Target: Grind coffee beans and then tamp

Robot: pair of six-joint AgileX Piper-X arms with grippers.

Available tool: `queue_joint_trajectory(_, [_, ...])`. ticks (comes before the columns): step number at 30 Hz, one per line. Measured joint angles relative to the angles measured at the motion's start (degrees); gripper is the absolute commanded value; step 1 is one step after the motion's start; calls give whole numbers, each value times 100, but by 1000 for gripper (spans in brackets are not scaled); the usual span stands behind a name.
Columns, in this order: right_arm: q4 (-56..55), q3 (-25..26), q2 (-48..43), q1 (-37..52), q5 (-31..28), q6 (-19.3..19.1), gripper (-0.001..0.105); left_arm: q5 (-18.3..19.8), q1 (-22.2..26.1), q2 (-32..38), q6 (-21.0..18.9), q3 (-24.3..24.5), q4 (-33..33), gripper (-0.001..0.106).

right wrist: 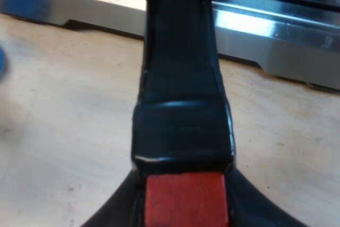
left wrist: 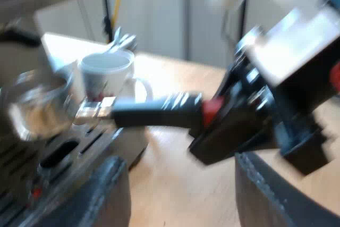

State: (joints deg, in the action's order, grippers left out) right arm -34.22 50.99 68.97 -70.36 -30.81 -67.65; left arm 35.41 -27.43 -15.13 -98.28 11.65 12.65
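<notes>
Left wrist view, my left gripper: fingers wide apart with nothing between them, hovering over the table just beside the machine's drip tray.
Left wrist view, holder: its metal basket hangs above the drip tray. With the basket as the dial's centre, the dark handle runs out at three o'clock to the red end. The mug stands near, at about one o'clock.
Left wrist view, my right gripper: at the red end.
Basket's contents: a brownish tint, and I cannot tell whether it is grounds or a reflection.
Right wrist view, my grip: my right fingers are closed on either side of the red end. The handle points at twelve o'clock towards the drip tray's metal edge.
Step in hand, as I judge it: I am carrying the holder at the machine's front, between grinding and tamping.
Doing it well: hold the basket level, move slowly so nothing spills, grip the handle firmly so it cannot roll, and hold my free left gripper clear of the mug.
</notes>
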Motion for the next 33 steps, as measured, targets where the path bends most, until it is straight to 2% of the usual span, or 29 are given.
queue_joint_trajectory(4, [-261, 0, -275, -228, -28, 0, 0, -57, 0, 355, 10, 155, 599, 48])
queue_joint_trajectory(7, [-401, -10, -387, -368, -28, 0, 0, -345, 0, 639, 50, 414, 1272, 48])
queue_joint_trajectory(13, [-788, -46, -664, -787, -38, -29, 0, -1378, 0, 861, 135, 1153, 2810, 48])
queue_joint_trajectory(18, [-890, -163, -716, -812, 17, -106, 0, -1498, 0, 861, 135, 1304, 3526, 48])
queue_joint_trajectory(19, [-879, -206, -734, -812, 14, -143, 0, -1506, 0, 861, 135, 1304, 3572, 48])
queue_joint_trajectory(22, [-475, -532, -733, -812, 192, -564, 0, -1570, 0, 861, 135, 1304, 3726, 48])
queue_joint_trajectory(27, [117, -1011, -733, -801, 515, -843, 0, -1583, 0, 861, 135, 1304, 3741, 48])
queue_joint_trajectory(33, [732, -1598, -737, -801, 528, -853, 0, -1583, 0, 798, 135, 1304, 3751, 48])
